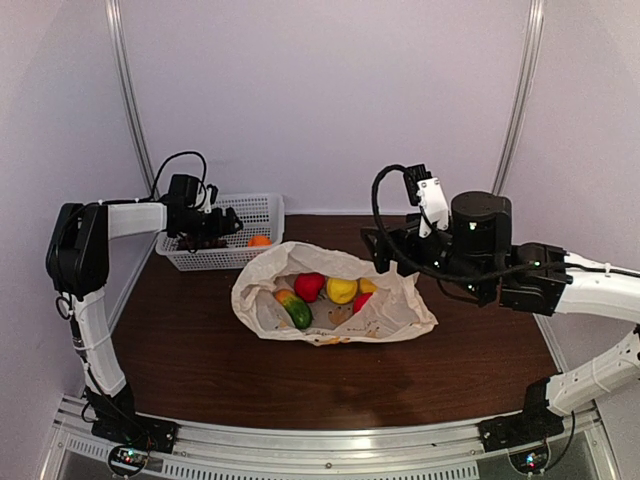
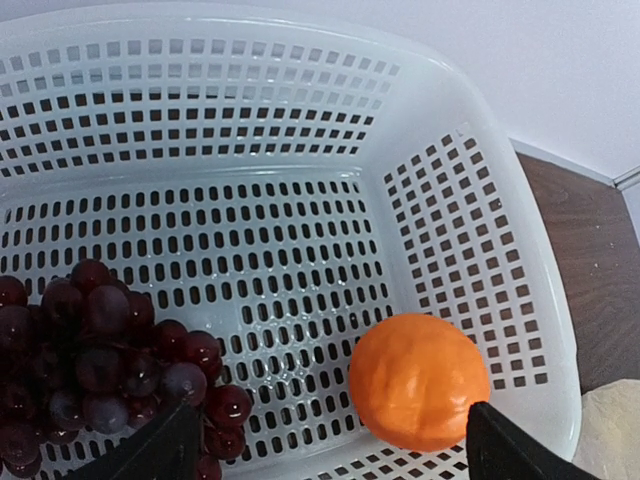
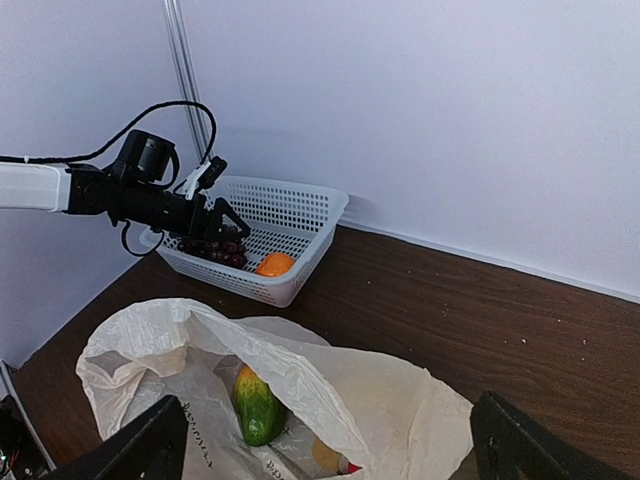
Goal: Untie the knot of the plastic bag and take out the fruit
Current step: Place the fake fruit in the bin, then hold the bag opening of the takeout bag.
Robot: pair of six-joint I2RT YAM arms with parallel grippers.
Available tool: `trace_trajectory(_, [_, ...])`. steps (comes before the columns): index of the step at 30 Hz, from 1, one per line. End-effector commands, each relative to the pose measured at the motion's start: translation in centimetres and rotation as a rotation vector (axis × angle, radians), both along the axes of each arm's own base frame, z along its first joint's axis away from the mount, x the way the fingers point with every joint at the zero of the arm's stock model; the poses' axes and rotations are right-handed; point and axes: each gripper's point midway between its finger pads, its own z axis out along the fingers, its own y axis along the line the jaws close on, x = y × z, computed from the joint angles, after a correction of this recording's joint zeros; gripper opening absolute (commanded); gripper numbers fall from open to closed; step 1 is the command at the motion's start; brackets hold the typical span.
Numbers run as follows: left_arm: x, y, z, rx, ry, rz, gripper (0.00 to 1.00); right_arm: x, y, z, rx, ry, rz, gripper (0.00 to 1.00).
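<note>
Jaws spread wide; basket (image 2: 300, 120) holds one orange (image 2: 418, 380), one grape bunch (image 2: 100, 370)

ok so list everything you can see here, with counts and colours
table: one, dark brown, under everything
basket: one, white, perforated, back left of the table
grapes: one bunch, dark red, in the basket
orange: one, orange, in the basket, apart from the grapes
bag: one, cream, lying open mid-table
fruit: at least four, red, yellow, green-orange, inside the bag
left gripper: one, black, open over the basket
right gripper: one, black, open, over the bag's right edge
</note>
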Motion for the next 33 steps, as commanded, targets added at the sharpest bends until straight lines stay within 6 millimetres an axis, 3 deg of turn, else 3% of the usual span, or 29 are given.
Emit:
trace_trajectory(1, [0.3, 0.8, 3.0, 0.017, -0.069, 0.019, 0.95, 0.1, -1.6, -0.3, -0.006, 0.014, -0.049, 0.99])
trace_trajectory(3, [-0.3, 0.9, 4.9, 0.010, -0.097, 0.018, 0.94, 0.2, -2.1, -0.5, -0.013, 0.020, -0.066, 0.99])
trace_trajectory(5, [-1.4, 0.9, 8.3, -0.008, -0.154, 0.013, 0.95, 0.3, -2.6, -1.0, -0.027, 0.032, -0.086, 0.99])
trace_trajectory(7, [-2.9, 1.0, 11.5, -0.029, -0.208, 0.003, 0.94, 0.4, -3.1, -1.6, -0.039, 0.050, -0.097, 0.99])
trace_trajectory(10, [-6.2, 0.0, 14.8, -0.090, -0.242, -0.052, 0.94, 0.3, -3.5, -2.8, -0.055, 0.085, -0.101, 0.99])
trace_trajectory(16, [-14.5, -6.7, 18.3, -0.106, -0.255, -0.242, 0.95, -0.2, -3.9, -6.2, -0.095, 0.162, -0.092, 0.99])
trace_trajectory(20, [-19.8, -11.9, 19.5, -0.129, -0.276, -0.362, 0.94, -0.5, -4.0, -7.3, -0.088, 0.193, -0.087, 0.99])
trace_trajectory(26, [-26.3, -17.8, 20.1, -0.143, -0.300, -0.515, 0.94, -0.8, -3.2, -8.2, -0.054, 0.215, -0.055, 0.93])
trace_trajectory(28, [-28.4, -19.6, 19.5, -0.128, -0.300, -0.565, 0.93, -0.7, -2.9, -8.4, -0.055, 0.219, -0.050, 0.90])
trace_trajectory(33, [-30.8, -22.5, 16.2, -0.091, -0.226, -0.636, 0.84, -0.6, -2.7, -8.9, -0.063, 0.225, -0.050, 0.79])
